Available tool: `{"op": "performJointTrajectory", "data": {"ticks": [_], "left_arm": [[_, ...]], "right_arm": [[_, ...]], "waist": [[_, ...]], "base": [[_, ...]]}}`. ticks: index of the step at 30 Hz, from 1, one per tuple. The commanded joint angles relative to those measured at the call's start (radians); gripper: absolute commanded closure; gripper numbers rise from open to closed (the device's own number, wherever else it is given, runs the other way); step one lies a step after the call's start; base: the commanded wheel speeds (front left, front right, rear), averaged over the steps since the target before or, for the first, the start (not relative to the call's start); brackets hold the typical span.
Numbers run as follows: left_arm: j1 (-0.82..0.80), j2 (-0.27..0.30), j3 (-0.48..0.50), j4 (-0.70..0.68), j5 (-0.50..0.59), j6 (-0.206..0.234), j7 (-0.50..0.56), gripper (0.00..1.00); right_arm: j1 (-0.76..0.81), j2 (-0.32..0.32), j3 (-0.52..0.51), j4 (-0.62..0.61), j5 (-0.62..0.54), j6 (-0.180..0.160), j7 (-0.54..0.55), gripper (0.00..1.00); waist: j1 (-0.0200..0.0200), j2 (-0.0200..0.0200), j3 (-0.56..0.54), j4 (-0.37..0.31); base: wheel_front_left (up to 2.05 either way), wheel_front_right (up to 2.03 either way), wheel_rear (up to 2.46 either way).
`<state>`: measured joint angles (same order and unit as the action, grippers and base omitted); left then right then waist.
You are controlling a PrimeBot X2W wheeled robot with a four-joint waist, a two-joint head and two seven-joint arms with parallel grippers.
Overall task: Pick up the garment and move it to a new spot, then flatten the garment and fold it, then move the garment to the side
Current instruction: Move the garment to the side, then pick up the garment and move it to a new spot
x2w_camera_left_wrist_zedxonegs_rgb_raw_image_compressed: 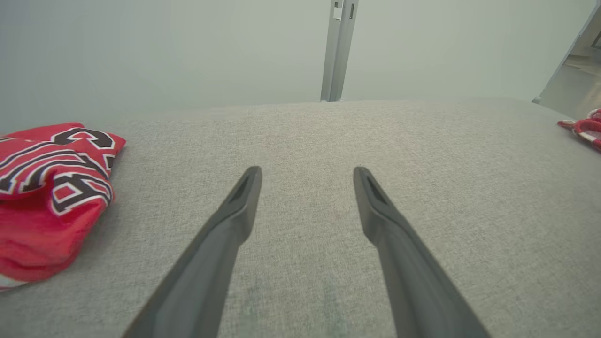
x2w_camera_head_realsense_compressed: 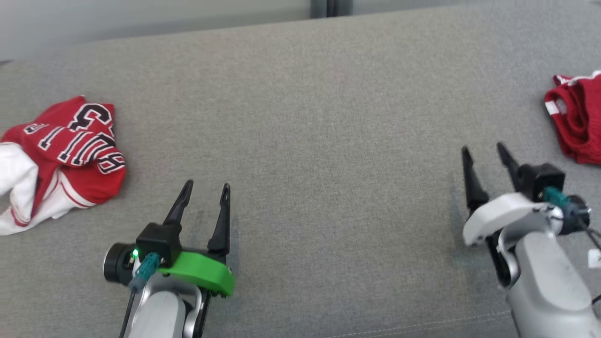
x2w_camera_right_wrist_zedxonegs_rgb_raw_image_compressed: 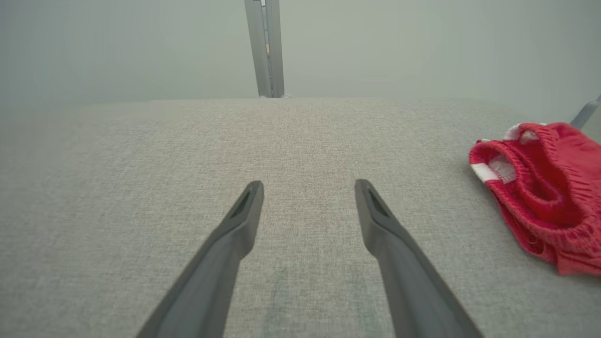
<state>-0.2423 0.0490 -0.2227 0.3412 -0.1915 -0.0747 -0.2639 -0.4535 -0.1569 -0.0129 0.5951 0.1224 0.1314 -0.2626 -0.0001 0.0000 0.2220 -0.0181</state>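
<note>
On the grey counter (x2w_camera_head_realsense_compressed: 319, 117), two red pieces of clothing lie far apart. A red jersey (x2w_camera_head_realsense_compressed: 70, 145) with big black-and-white letters sits in a crumpled heap at the robot's left. Some white cloth (x2w_camera_head_realsense_compressed: 16, 188) is bunched up against it, and I cannot tell if that is part of the jersey. A pair of red shorts (x2w_camera_head_realsense_compressed: 580, 122) with a stretchy band lies at the far right, partly cut off by the edge of the head view.

The left arm (x2w_camera_head_realsense_compressed: 159, 305) is low at the front. The left jaws are open and hold nothing. Its fingers (x2w_camera_left_wrist_zedxonegs_rgb_raw_image_compressed: 235, 220) point out over bare grey cloth, with the jersey near them, off to the left.

The right arm (x2w_camera_head_realsense_compressed: 544, 272) is the same. The right jaws are spread wide with nothing between them, and the shorts lie just to their right.

I think the job has not started yet. Each arm is moving close to the heap on its own side, likely so it can reach over and pick it up. I cannot tell which garment comes first. The wide grey stretch in the middle looks like a good place to lay one flat.
</note>
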Motion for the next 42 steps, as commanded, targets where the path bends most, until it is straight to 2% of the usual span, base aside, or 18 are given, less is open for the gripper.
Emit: {"op": "performJointTrajectory", "data": {"ticks": [1,7,17,32,42], "left_arm": [[0.026,0.003,0.012,0.008,0.006,0.004,0.0,0.0],[0.092,0.003,0.081,0.033,0.015,0.017,0.0,0.0],[0.189,0.003,0.164,0.052,0.021,0.028,0.0,0.0],[0.247,0.003,0.202,0.043,0.042,0.039,0.0,0.0],[0.254,0.003,0.198,0.041,0.04,0.047,0.0,0.0]], "right_arm": [[0.033,0.009,0.009,-0.012,0.01,-0.001,-0.003,0.0],[0.136,0.054,0.027,-0.049,0.02,-0.001,-0.003,0.0],[0.224,0.09,0.042,-0.1,-0.001,-0.001,-0.003,0.0],[0.313,0.103,0.031,-0.178,-0.014,-0.001,-0.003,0.0],[0.34,0.105,0.037,-0.185,-0.002,-0.001,-0.003,0.0]], "waist": [[0.0001,0.0,-0.063,0.043],[0.0001,0.0,-0.124,0.053],[0.0001,0.0,-0.199,0.044],[0.0001,0.0,-0.255,0.034],[0.0001,0.0,-0.262,0.052]], "base": [[0.0,0.0,0.0],[0.0,0.0,0.0],[0.0,0.0,0.0],[0.0,0.0,0.0],[0.0,0.0,0.0]]}}
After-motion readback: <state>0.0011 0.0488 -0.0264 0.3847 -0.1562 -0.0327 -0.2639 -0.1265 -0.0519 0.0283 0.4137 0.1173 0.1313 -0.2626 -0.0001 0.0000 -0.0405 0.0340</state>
